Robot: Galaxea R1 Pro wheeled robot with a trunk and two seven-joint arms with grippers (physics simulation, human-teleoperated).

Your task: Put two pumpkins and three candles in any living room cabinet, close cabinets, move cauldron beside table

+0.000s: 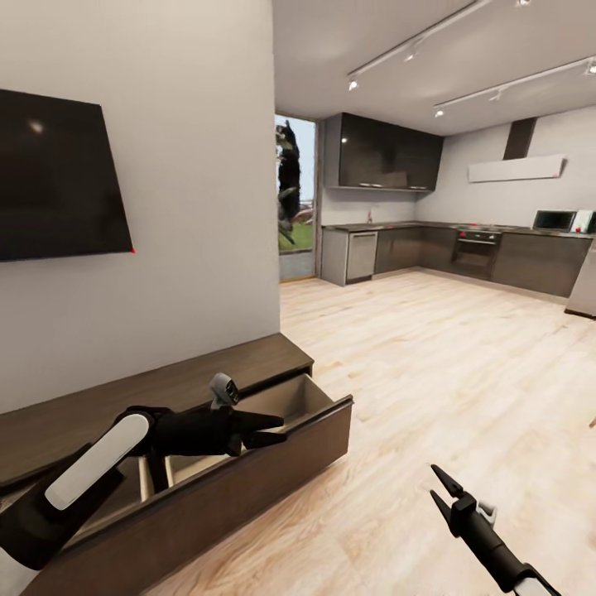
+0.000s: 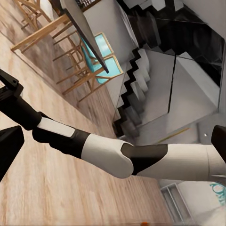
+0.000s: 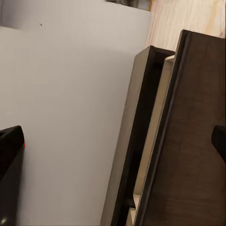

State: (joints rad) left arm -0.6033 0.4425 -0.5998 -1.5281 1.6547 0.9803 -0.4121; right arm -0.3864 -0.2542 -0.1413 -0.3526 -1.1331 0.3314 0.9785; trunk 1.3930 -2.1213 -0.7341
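- So the thing that matters now is your left hand [image 1: 277, 429] versus the long low dark-brown wooden cabinet [image 1: 207, 377] along the grey wall. That hand hangs right over the pulled-out drawer [image 1: 306, 406], fingers pointing along the cabinet's long axis toward the kitchen end.
- The drawer sticks out toward the room, light tan inside, dark front panel. From the head view the part of its interior you can see looks empty, no pumpkin or candle visible in there.
- The left hand's fingers look slightly apart with nothing between them, though it's a tight angle, so take that loosely.
- Your right hand [image 1: 440, 488] is low over the pale wood floor [image 1: 430, 372], well clear of the cabinet, fingers spread wide and holding nothing.
- The left arm is clearly the nearer one, so I'd say pushing that drawer front shut is its job; the right would need a long reach across.
- The right wrist view shows the open drawer edge [image 3: 155, 122] against the wall, gap still wide.
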